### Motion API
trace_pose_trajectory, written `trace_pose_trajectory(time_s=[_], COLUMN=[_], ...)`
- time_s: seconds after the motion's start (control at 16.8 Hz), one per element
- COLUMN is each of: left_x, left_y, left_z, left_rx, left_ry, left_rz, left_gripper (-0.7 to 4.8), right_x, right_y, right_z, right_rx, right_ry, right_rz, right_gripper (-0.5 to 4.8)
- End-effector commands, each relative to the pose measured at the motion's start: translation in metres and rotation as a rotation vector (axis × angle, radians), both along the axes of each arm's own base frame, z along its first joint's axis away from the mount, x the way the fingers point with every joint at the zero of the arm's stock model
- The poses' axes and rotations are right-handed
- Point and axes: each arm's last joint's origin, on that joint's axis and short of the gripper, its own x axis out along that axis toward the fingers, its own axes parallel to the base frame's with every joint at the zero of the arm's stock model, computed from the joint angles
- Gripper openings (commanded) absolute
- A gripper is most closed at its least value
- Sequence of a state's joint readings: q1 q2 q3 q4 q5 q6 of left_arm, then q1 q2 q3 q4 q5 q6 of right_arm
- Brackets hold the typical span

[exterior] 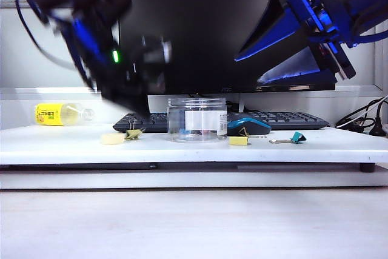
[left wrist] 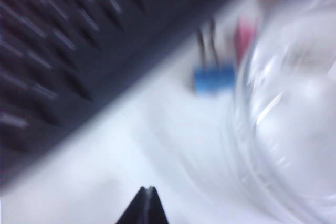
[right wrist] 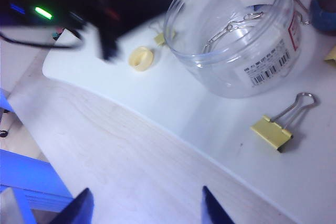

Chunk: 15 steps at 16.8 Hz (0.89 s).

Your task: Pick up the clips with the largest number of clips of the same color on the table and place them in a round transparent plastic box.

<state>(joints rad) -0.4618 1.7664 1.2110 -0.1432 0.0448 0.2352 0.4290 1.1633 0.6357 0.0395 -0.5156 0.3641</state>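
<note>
While the exterior view smears my left arm into a dark blur at upper left, the left wrist view shows the left gripper (left wrist: 146, 203) tips pressed together at the bottom edge, nothing pinched, low over the white board (exterior: 182, 150). That view also gives a blurred blue clip (left wrist: 212, 77) beside the clear wall of the round transparent plastic box (left wrist: 294, 119). In the exterior view the box (exterior: 197, 119) stands centre frame in front of the keyboard (exterior: 285, 119). One yellow clip (exterior: 133, 133) lies left of it, next to the pale disc (exterior: 112, 139); the other yellow clip (exterior: 239, 140) lies right of it, by the mouse (exterior: 248, 126). The teal clip (exterior: 297, 137) is further right. The right gripper (right wrist: 144, 203) hangs high at upper right in the exterior view, fingers spread, empty. Only the right wrist view looks into the box: no yellow clip inside.
</note>
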Motion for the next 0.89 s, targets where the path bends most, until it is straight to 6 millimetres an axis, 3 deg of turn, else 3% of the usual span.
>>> trace_pose_trajectory(time_s=[0.06,0.18,0.24,0.36,0.89], left_x=[-0.005,-0.010,-0.011,-0.013,-0.021], left_y=[0.003,0.005,0.005,0.005,0.005], left_z=[0.034,0.047,0.044,0.031,0.019], left_rx=[-0.025,-0.028,-0.019,0.042,0.088], left_ry=[-0.046,-0.041,-0.008,0.066,0.174], left_rz=[-0.004,-0.038,-0.047,-0.073,-0.194], left_gripper=[-0.06,-0.05,0.07,1.14,1.57], right_x=[0.001,0.002,0.002,0.002,0.002], right_y=[0.000,0.000,0.000,0.000,0.000], right_z=[0.003,0.002,0.001,0.001,0.001], right_rx=[-0.019,-0.031,-0.037,-0.041,-0.042], right_ry=[-0.046,-0.049,-0.054,-0.057,-0.057], right_rz=[-0.013,-0.010,-0.012,-0.019,-0.019], right_gripper=[2.66,2.66,2.66,2.66,2.66])
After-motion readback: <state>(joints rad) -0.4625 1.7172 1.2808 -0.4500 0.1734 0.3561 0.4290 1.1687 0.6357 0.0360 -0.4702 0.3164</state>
